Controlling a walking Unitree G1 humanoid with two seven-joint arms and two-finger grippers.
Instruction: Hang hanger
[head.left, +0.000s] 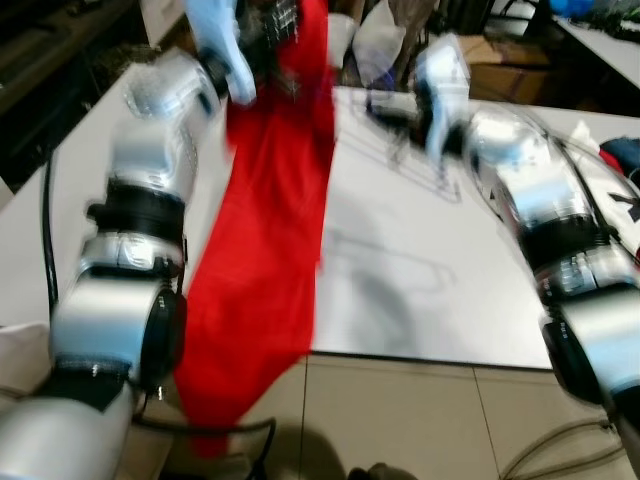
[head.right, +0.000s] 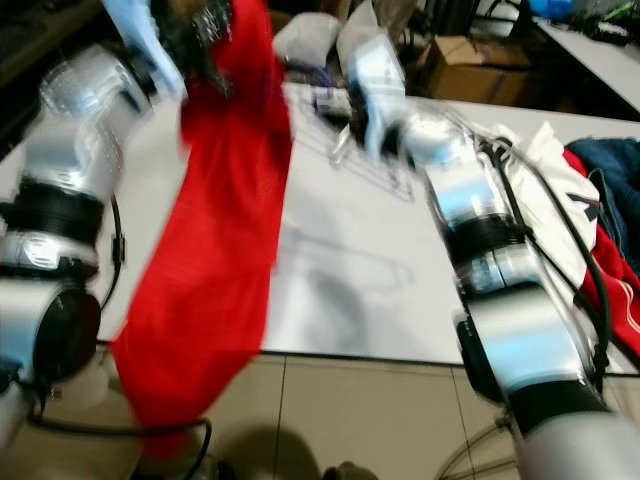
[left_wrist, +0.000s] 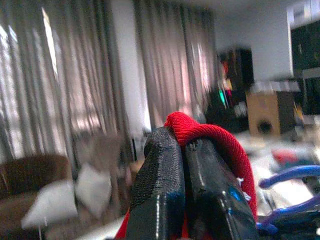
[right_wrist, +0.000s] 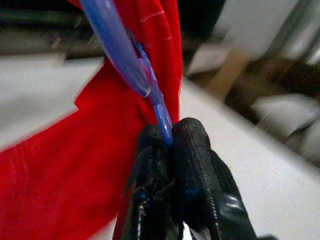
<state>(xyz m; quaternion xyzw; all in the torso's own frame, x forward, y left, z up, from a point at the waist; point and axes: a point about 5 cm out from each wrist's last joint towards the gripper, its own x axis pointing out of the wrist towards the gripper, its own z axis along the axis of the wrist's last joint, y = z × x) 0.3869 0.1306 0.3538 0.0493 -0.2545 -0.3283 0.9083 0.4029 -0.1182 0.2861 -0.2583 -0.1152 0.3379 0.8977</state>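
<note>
A long red garment (head.left: 265, 230) hangs from the top of the picture down past the front edge of the white table (head.left: 430, 280). My left gripper (left_wrist: 182, 142) is raised at the far left and is shut on a fold of the garment's red fabric (left_wrist: 212, 137). A blue plastic hanger (right_wrist: 117, 50) lies against the red cloth (right_wrist: 50, 175), and my right gripper (right_wrist: 172, 135) is shut on its thin blue bar. In the eye views the right gripper (head.left: 390, 108) sits over the table's far side, just right of the garment. Both eye views are blurred.
A heap of white, blue and red clothes (head.right: 600, 180) lies on the table's right end. A cardboard box (head.right: 470, 55) and bags stand behind the table. The thin shapes (head.left: 425, 165) near my right arm are the blurred hanger and its shadow on the tabletop. Cables (head.left: 560, 445) trail on the tiled floor.
</note>
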